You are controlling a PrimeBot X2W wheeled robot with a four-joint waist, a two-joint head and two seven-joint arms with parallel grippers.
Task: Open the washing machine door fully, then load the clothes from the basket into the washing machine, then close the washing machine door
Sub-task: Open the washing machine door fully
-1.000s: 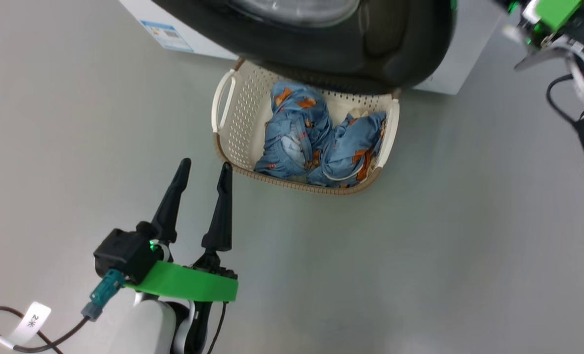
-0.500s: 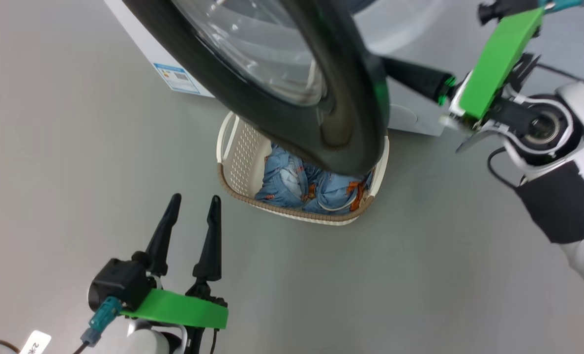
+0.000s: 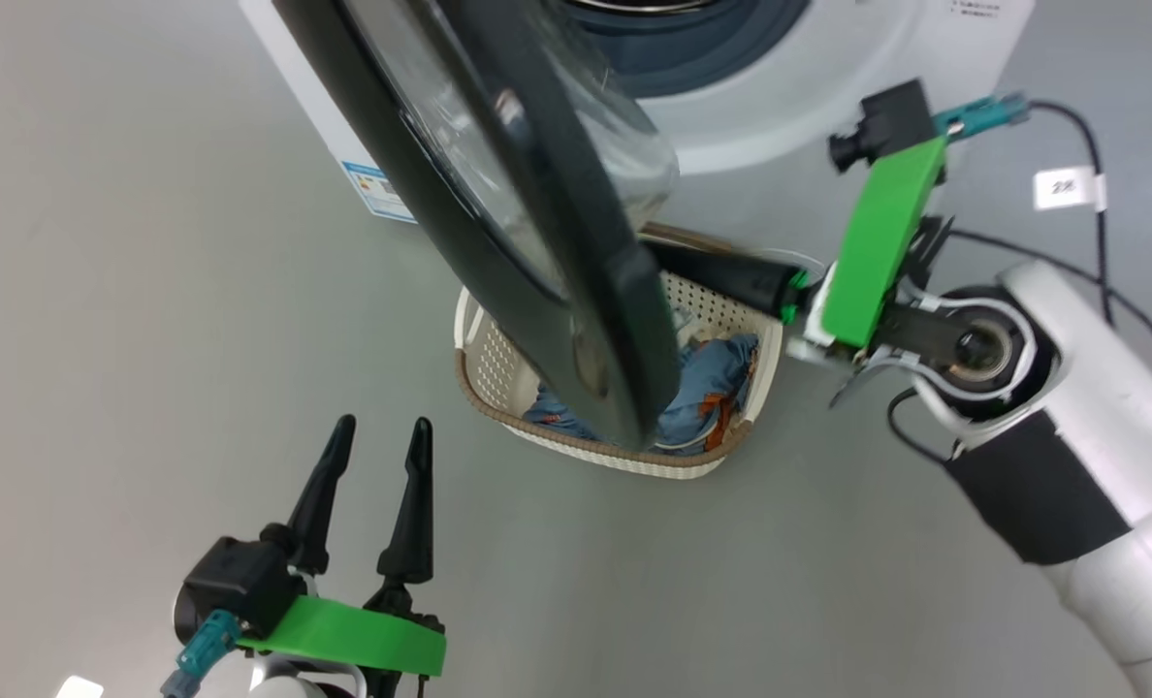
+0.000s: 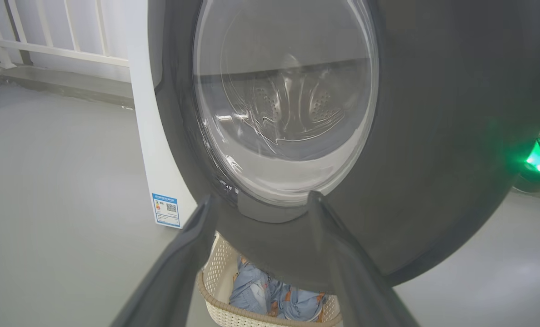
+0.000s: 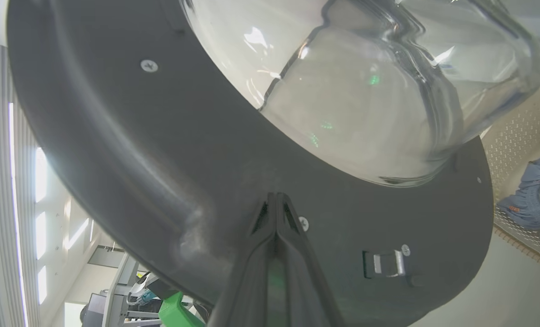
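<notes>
The right gripper (image 5: 275, 200), fingers pressed together, bears on the inner rim of the washing machine door (image 5: 161, 172). It should push smoothly along the hinge arc, without slipping off the rim.

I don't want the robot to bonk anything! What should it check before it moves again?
1. The washing machine door fully open: not ok; it stands partway, hanging over the basket.
2. The right pincer placed for pushing: ok; shut, tips at the door's inner face.
3. The left pincer free: ok; open, empty, apart from the basket.
4. The clothes waiting in the basket: ok.
5. Inside of the washing machine clear: ok; the drum looks empty through the door glass.
</notes>
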